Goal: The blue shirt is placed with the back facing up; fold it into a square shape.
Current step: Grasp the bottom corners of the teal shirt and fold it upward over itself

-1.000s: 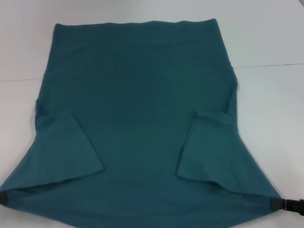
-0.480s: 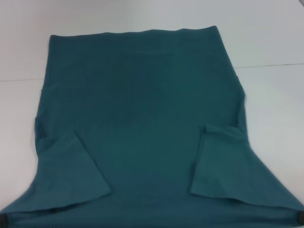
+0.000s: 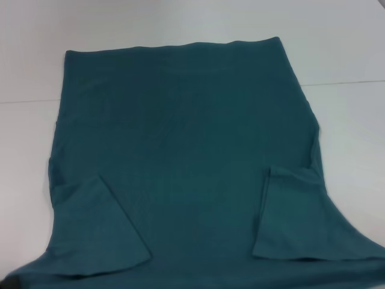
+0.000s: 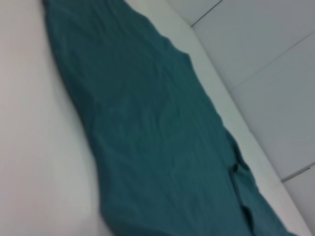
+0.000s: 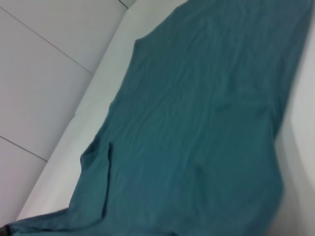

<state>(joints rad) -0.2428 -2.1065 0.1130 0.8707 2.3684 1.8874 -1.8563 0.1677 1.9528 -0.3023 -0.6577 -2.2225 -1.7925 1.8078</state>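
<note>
The blue shirt [image 3: 186, 150] lies flat on the white table [image 3: 343, 54], hem at the far side, both sleeves folded in over the body. Its two near corners are pulled out wide towards the picture's bottom edge. My left gripper [image 3: 5, 282] shows only as a dark sliver at the near left corner of the shirt, gripping that corner; it also shows in the right wrist view [image 5: 3, 230]. My right gripper is out of view past the near right corner. The shirt fills about half of the left wrist view [image 4: 157, 137] and the right wrist view [image 5: 197, 123].
The table's seam line [image 3: 349, 82] runs across behind the shirt's middle. In the wrist views the table edge [image 4: 231, 108] and a tiled floor [image 4: 275, 73] lie beyond the shirt's far side.
The whole shirt has slid towards me. The sleeves and near corners sit lower in the head view, and both grippers have moved to or past the bottom edge.
</note>
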